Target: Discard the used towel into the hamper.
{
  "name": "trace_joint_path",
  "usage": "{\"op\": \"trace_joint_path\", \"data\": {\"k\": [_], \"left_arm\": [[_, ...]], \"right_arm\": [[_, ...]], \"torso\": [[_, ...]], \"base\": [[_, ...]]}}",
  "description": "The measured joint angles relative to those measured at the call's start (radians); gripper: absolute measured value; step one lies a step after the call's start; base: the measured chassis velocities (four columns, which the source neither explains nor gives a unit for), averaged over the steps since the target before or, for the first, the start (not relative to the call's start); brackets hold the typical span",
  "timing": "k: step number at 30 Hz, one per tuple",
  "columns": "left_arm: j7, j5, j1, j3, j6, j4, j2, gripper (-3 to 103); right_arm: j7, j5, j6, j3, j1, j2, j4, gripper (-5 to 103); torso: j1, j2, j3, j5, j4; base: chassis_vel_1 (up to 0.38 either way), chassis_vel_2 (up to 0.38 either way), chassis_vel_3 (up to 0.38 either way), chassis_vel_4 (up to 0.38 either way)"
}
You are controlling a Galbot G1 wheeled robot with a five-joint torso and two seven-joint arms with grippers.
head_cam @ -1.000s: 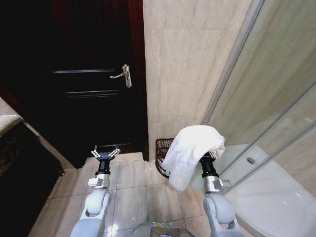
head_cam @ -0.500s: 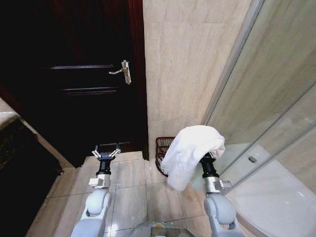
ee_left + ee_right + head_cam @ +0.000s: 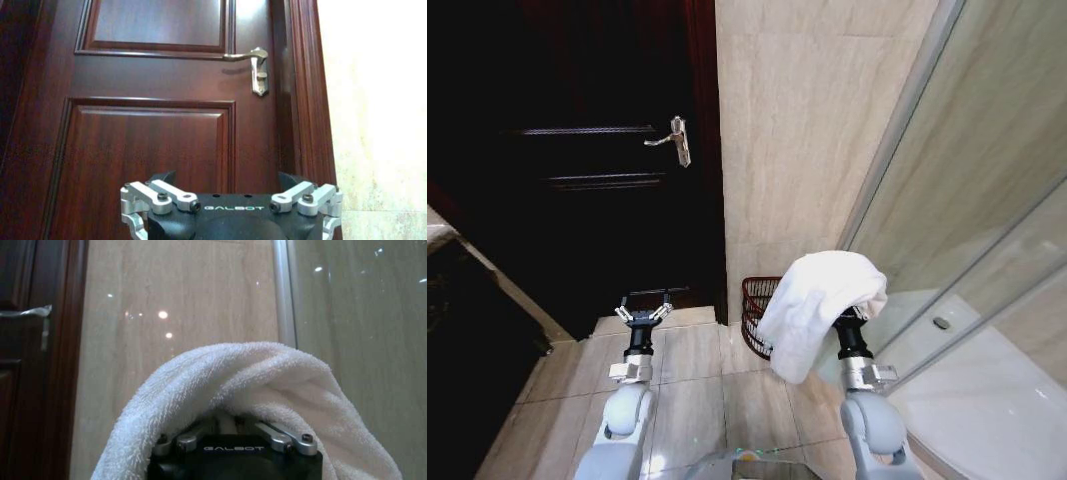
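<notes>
A white towel [image 3: 817,300] hangs draped over my right gripper [image 3: 849,318], which is raised at the right and shut on it; the fingers are buried in the cloth. In the right wrist view the towel [image 3: 240,385] arches over the gripper [image 3: 233,437], whose links are drawn inward. The hamper [image 3: 755,300], a dark red-brown wire basket, stands on the floor against the beige wall, just beyond and left of the towel, which hides its right part. My left gripper [image 3: 645,312] is held open and empty at the left, facing the door.
A dark wooden door [image 3: 607,180] with a metal lever handle [image 3: 672,138] fills the left; the same handle [image 3: 257,62] faces the left wrist. A glass shower screen [image 3: 987,200] runs along the right. Beige floor tiles [image 3: 697,390] lie between the arms.
The whole head view has shifted slightly, so the camera has moved. Both arms keep their poses and the towel stays on the right gripper.
</notes>
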Motion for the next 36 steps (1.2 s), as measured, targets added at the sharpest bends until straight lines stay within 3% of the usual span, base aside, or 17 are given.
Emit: {"op": "trace_joint_path", "data": {"k": [4, 10, 12, 20, 26, 36], "left_arm": [[0.006, 0.0, 0.006, -0.006, 0.004, -0.008, -0.003, 100], [0.008, 0.005, 0.021, -0.021, 0.005, -0.018, -0.01, 100], [0.008, 0.005, 0.021, -0.021, 0.005, -0.018, -0.01, 100], [0.009, 0.012, 0.032, -0.048, 0.005, -0.038, -0.012, 100], [0.008, 0.02, 0.041, -0.06, -0.003, -0.036, -0.017, 100], [0.007, 0.037, 0.049, -0.061, -0.022, -0.025, -0.031, 100]], "right_arm": [[0.009, 0.038, -0.046, 0.003, 0.038, -0.024, 0.022, 6], [0.036, 0.135, -0.148, 0.0, 0.17, -0.124, 0.034, 6], [0.037, 0.139, -0.151, 0.0, 0.175, -0.127, 0.033, 6], [0.08, 0.25, -0.255, -0.02, 0.408, -0.236, -0.032, 6], [0.081, 0.292, -0.263, -0.034, 0.496, -0.264, -0.115, 6], [0.029, 0.343, -0.218, -0.046, 0.589, -0.207, -0.321, 6]], "torso": [[0.001, 0.001, 0.001, 0.0001, 0.0002], [0.002, 0.004, 0.003, 0.0, 0.0002], [0.002, 0.004, 0.003, 0.0, 0.0002], [0.003, 0.007, 0.004, 0.0001, 0.0003], [0.004, 0.008, 0.005, 0.0, 0.0], [0.004, 0.009, 0.006, 0.0001, 0.0002]], "base": [[0.0, 0.0, 0.0, 0.0], [0.0, 0.0, 0.0, 0.0], [0.0, 0.0, 0.0, 0.0], [0.0, 0.0, 0.0, 0.0], [0.0, 0.0, 0.0, 0.0], [0.0, 0.0, 0.0, 0.0]]}}
